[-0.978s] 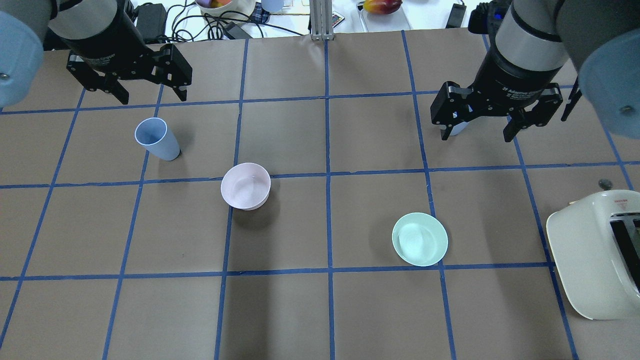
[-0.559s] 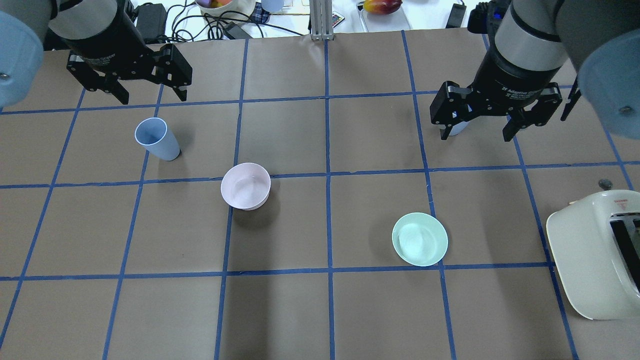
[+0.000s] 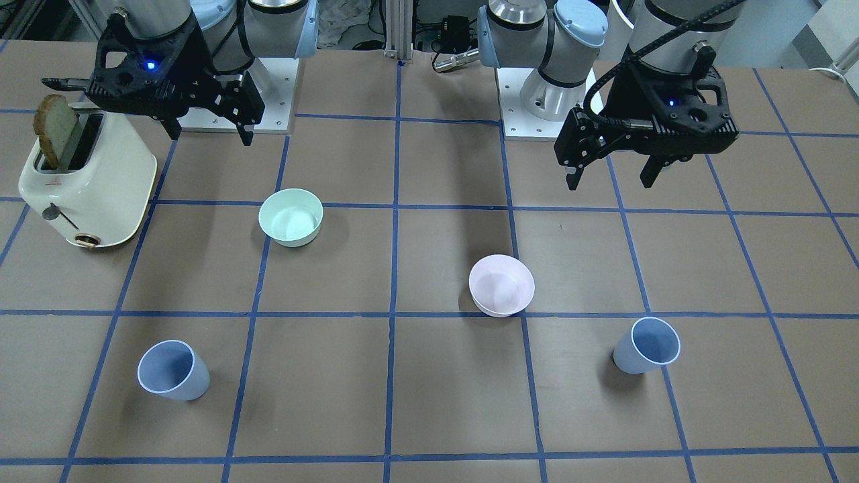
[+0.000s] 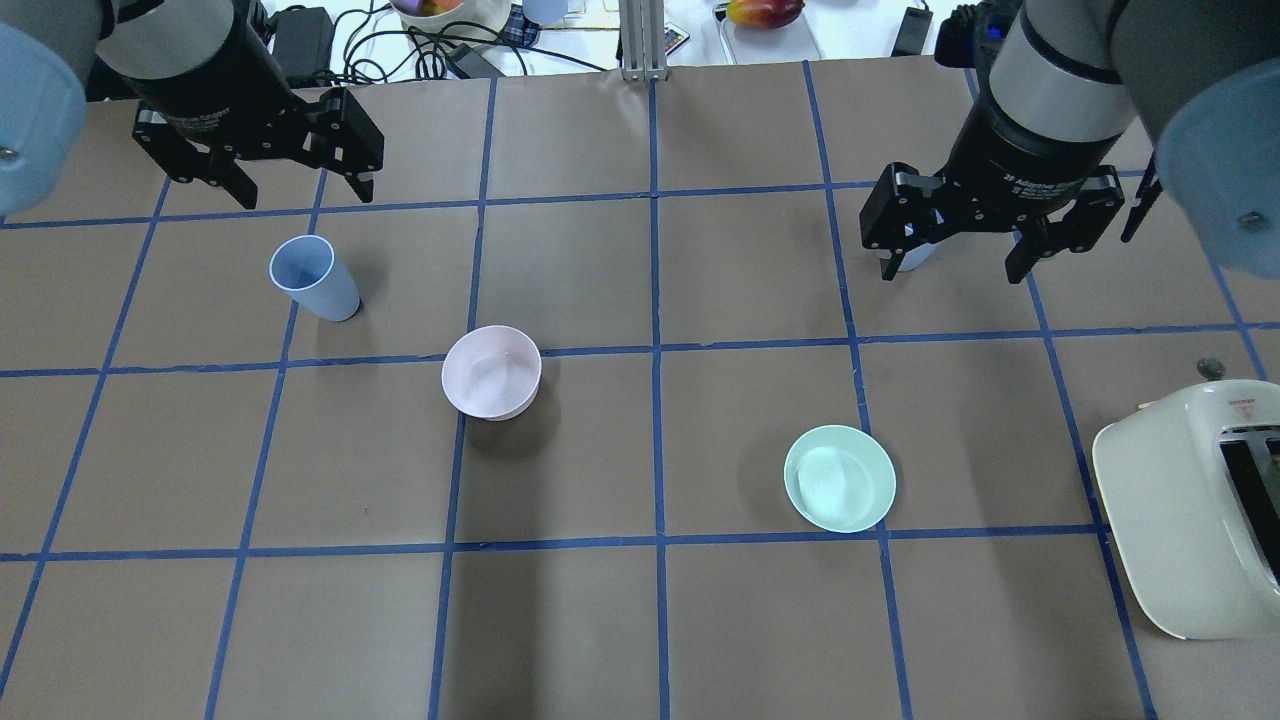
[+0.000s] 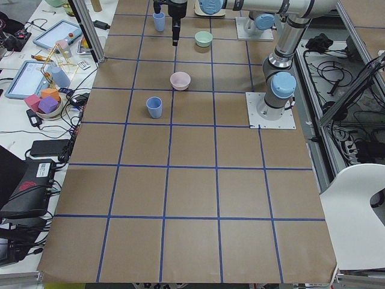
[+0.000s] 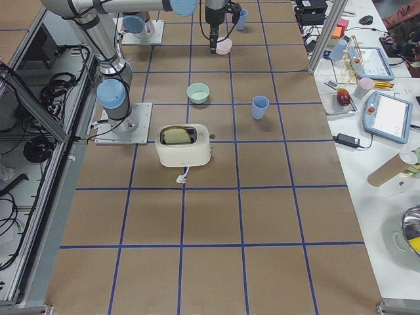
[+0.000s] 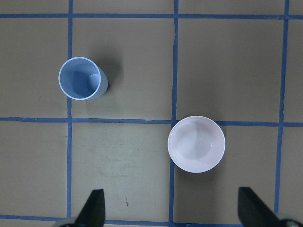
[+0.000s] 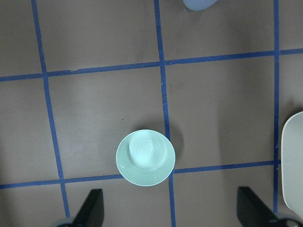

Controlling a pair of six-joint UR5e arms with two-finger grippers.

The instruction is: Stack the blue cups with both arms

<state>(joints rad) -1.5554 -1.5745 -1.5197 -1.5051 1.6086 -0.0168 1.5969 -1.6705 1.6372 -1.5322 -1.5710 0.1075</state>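
Table: brown paper w/ blue tape grid.
L arm enters upper left of overhead view. L gripper hangs above table, jaws spread wide, nothing between them.
R arm enters upper right. R gripper is likewise spread wide and holds nothing.
Toaster: upper left of front view, bread slice standing in one slot.
Pink bowl: left of centre in overhead view, upright, empty.
Green bowl: lower right of centre, upright, empty.
Cup 1: upper left of overhead view, just below L gripper in frame. Upright, empty, apart from pink bowl.
Cup 2: lower left of front view, upright, empty. In overhead view it is mostly hidden behind R gripper.
Cups well apart, not stacked.
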